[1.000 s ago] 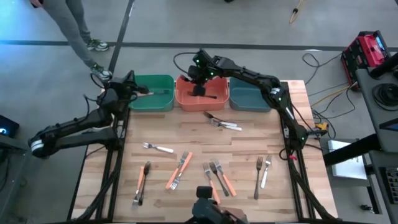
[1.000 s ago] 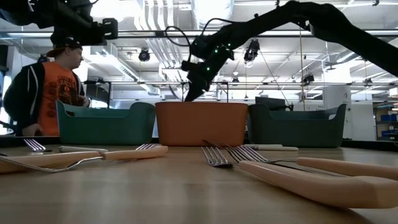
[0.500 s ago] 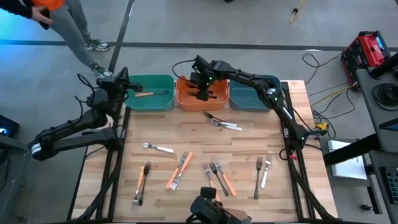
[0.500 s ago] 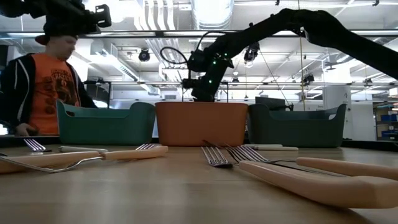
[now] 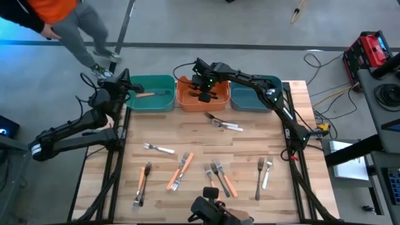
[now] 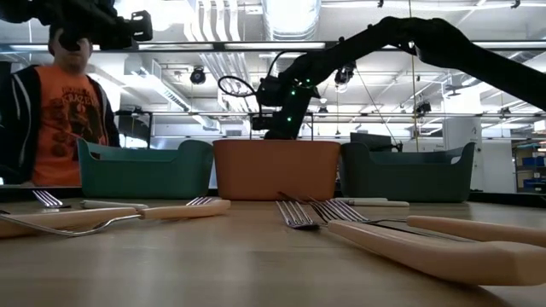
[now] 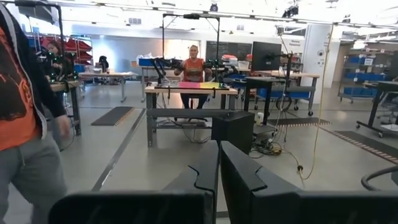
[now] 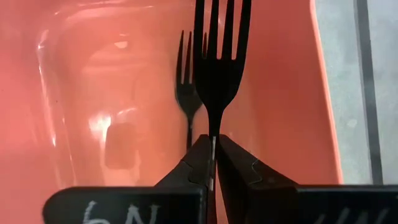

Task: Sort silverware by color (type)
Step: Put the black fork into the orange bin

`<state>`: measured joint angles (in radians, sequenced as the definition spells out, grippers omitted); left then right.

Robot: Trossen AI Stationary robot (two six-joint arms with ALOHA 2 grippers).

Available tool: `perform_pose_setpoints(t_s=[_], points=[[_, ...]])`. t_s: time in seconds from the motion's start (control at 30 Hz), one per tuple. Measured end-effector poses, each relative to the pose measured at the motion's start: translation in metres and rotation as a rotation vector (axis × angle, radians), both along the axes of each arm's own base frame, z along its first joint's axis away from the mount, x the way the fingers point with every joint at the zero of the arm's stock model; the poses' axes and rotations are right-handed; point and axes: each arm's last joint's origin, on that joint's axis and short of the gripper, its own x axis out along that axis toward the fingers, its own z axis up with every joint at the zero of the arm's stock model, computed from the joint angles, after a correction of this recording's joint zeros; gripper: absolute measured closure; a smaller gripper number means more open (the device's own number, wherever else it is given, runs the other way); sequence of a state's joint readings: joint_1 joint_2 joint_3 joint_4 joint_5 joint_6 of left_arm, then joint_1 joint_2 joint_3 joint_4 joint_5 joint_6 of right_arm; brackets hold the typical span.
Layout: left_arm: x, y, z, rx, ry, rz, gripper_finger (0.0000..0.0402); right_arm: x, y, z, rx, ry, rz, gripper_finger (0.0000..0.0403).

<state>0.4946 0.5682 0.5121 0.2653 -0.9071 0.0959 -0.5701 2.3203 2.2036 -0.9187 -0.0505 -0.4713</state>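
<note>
My right gripper (image 5: 203, 95) reaches down into the orange bin (image 5: 187, 99) and is shut on a dark fork (image 8: 217, 43); a second dark fork lies on the bin floor. In the low view it (image 6: 278, 128) dips to that bin's rim. My left gripper (image 5: 127, 87) hovers at the left end of the green bin (image 5: 164, 102), shut and empty (image 7: 219, 165), facing the room. An orange-handled fork (image 5: 147, 94) lies in the green bin. Several forks lie flat on the table, among them a white-handled one (image 5: 159, 149) and an orange-handled one (image 5: 181, 170). My right gripper pinches the dark fork between its two fingers at the thin neck just below the tines (image 8: 213, 127). The fingers come from above and lie along the fork, so the tines (image 8: 219, 25) stick out past them into the orange bin. The handle is hidden between the fingers.
A blue-grey bin (image 5: 253, 99) stands right of the orange one along the far edge. Two forks (image 5: 224, 123) lie just in front of the bins, others along the near edge (image 5: 264, 172). A person in an orange shirt (image 6: 64, 111) stands beyond the far left corner.
My right gripper has come down from above the orange bin to its rim, carrying the dark fork. My left gripper has drawn back from over the green bin toward the table's left. The person has walked closer at the far left.
</note>
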Motion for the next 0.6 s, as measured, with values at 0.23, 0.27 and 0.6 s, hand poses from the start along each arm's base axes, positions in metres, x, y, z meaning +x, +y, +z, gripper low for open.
perform_pose_setpoints(t_s=[0.23, 0.27, 0.6], points=[[-0.0001, 0.0, 0.0001, 0.0, -0.001, 0.0, 0.0401, -0.0014, 0.0009, -0.0008, 0.022, 0.011, -0.027, 0.0394], [-0.0001, 0.0, 0.0, 0.0, 0.0, 0.0, 0.0401, -0.0014, 0.0009, -0.0008, 0.023, 0.01, -0.032, 0.0394], [0.0004, 0.0002, -0.0025, -0.013, 0.024, 0.0, 0.0401, -0.0049, 0.0031, -0.0027, 0.054, 0.046, -0.047, 0.0394]])
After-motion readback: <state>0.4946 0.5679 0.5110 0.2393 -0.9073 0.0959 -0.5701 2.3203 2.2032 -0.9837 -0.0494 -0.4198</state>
